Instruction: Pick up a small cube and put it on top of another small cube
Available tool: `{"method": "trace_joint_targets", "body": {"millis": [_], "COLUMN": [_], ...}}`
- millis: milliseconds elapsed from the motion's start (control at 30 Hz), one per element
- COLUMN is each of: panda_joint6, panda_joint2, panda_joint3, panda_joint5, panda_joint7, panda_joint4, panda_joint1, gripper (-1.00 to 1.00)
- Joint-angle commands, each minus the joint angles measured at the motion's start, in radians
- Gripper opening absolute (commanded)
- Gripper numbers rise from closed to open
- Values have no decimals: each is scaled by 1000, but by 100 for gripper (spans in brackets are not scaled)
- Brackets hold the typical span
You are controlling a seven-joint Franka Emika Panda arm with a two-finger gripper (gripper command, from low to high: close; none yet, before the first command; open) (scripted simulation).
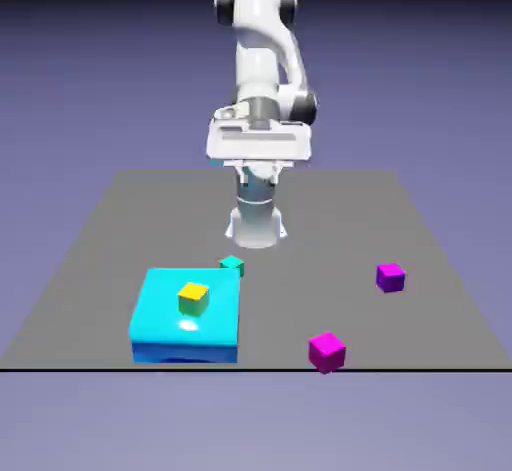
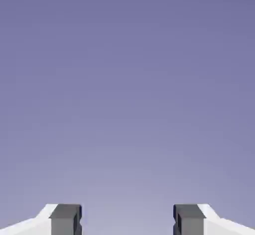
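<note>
Nearest the front edge of the grey worktop (image 1: pixel 90 249) we find the magenta-pink cube (image 1: pixel 327 350), towards the exterior view's right, and the large flat cyan block (image 1: pixel 187 316) on the left with a yellow cube (image 1: pixel 193 298) sitting on top of it. Just behind the block's far right corner, close to it though we cannot tell whether it touches, sits the tiny teal-green cube (image 1: pixel 232 264), the piece we must lift. Well apart from it, on the exterior view's right, the small violet-purple cube (image 1: pixel 390 277) stands alone; that is where the teal one should end up.

Farther back, the white arm (image 1: pixel 262 49) is folded high over its base, its hand well above the worktop and short of every cube. In the hand view we see only the blue-violet backdrop between the two grey fingers (image 2: pixel 65 218), which stand spread wide with nothing between them: released and empty.

We judge the task barely begun; the step in hand is the reach to the teal cube. To do it well, we would tip the hand to point down, centre it over the cube, and turn the fingers so neither lands on the cyan block's edge beside it. We would descend with the fingers still spread and close only once they straddle the cube's sides.
</note>
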State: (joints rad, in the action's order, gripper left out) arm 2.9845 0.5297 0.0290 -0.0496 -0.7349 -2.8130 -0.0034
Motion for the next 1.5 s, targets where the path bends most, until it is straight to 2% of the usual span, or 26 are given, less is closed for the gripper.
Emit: {"method": "trace_joint_targets", "body": {"millis": [0, 967, 1033, 1233, 1267, 1467], "panda_joint6": [-44, -1305, -1332, -1352, -1352, -1334], "panda_joint2": [-33, -1001, -1022, -1160, -1160, -1041], "panda_joint3": [24, 722, 737, 527, 527, 708], "panda_joint5": [-41, -1234, -1259, -1508, -1508, -1293], "panda_joint7": [5, 153, 156, 227, 227, 166], "panda_joint4": [-3, -75, -77, -42, -42, -72], "panda_joint1": [-13, -382, -389, -369, -369, -387], "gripper": [0, 0, 0, 0, -100, -100]}}
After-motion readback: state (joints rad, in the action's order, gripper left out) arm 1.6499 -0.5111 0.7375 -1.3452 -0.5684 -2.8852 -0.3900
